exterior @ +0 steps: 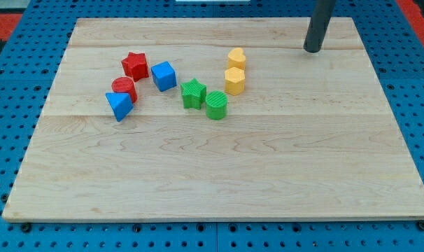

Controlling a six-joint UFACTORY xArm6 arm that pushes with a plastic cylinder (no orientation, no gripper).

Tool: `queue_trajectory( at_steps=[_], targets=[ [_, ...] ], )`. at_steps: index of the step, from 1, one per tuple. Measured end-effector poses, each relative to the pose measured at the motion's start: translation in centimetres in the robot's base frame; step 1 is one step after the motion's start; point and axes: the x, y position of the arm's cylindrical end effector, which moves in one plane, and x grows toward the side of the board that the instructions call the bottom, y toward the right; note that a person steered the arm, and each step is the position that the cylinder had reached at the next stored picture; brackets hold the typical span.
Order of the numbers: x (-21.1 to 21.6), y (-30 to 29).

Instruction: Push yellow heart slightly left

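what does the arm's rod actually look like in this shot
Only the rod shows: a straight, round, dark grey-black shaft with a smooth matte surface, coming in from the view's top right. My tip is a plain blunt end of the same width. No cables, markings or labels are visible, and the rest of the arm is out of frame.

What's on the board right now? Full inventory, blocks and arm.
red star: 1, red, upper left of the cluster
red cylinder: 1, red, below the star, touching the blue triangle
blue triangle: 1, blue, leftmost and lowest of the left group
blue cube: 1, blue, right of the red star
green star: 1, green, centre
green cylinder: 1, green, against the green star's lower right
yellow heart: 1, yellow, upper of the two yellow blocks
yellow hexagon: 1, yellow, directly below the heart
wooden board: 1, light wood, on blue pegboard
my tip: 1, dark rod, the view's top right, apart from all blocks
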Motion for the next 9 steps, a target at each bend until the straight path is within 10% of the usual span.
queue_trajectory(
  at_steps=[4,9],
  targets=[
    [2.8,10.8],
    [2.9,-16.9]
  ],
)
